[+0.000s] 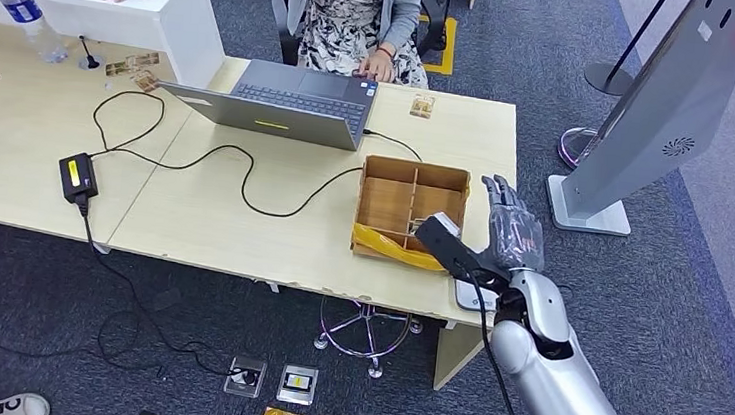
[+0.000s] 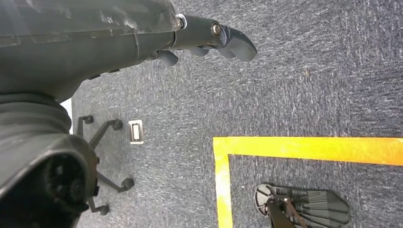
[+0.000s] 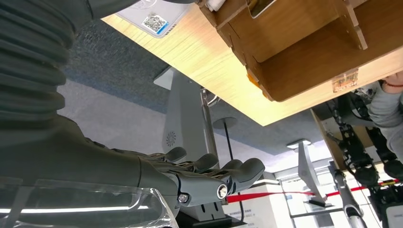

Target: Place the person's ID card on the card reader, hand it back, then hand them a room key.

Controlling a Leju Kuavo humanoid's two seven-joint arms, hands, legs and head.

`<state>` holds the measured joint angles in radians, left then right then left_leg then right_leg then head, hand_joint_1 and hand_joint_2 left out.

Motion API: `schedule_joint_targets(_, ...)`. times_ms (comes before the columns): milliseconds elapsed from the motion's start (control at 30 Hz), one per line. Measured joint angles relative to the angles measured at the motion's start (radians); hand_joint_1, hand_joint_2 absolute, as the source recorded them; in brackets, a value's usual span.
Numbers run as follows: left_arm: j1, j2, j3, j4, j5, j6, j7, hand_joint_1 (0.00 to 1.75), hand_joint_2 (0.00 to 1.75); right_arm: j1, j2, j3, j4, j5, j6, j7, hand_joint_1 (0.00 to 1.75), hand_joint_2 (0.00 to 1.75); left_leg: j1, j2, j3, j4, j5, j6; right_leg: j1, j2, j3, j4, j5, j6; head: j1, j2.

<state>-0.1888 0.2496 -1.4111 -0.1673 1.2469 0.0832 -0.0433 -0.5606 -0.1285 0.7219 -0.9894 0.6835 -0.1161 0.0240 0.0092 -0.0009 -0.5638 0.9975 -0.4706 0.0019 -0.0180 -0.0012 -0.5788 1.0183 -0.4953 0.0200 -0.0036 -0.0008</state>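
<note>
Your right hand [image 1: 514, 230] hovers with fingers apart just past the counter [image 1: 241, 227] edge, and the wooden divided box [image 1: 411, 209] stands close at its 9 o'clock, walling off that side. At 2 o'clock the grey kiosk stand [image 1: 652, 122] rises well apart, leaving an open lane of carpet toward 12 o'clock between counter edge and stand. Across the counter, the open laptop [image 1: 292, 103] and looping black cable [image 1: 197, 158] clutter the route toward the person [image 1: 360, 16] at 11 o'clock.

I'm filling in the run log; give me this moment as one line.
right hand: open, empty, raised beside wooden box | left hand: hanging over floor, empty | ID card: not located
</note>
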Motion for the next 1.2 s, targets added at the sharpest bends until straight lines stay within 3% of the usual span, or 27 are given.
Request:
schedule_joint_targets(367,-0.002,-0.002,0.0,0.0,-0.01,0.0,0.0,0.0,0.0,-0.001,0.013,0.008,0.042,0.028,-0.008,0.01,0.0,1.75,0.0,0.0,0.0,0.0,0.0,0.0,0.0,0.0,0.0,0.0,0.0,0.0,0.0,0.0)
schedule_joint_targets(1200,-0.003,-0.009,-0.004,0.0,-0.034,-0.003,0.0,0.0,0.0,-0.048,0.162,0.015,0.218,0.135,-0.031,0.03,0.0,1.75,0.0,0.0,0.0,0.0,0.0,0.0,0.0,0.0,0.0,0.0,0.0,0.0,0.0,0.0)
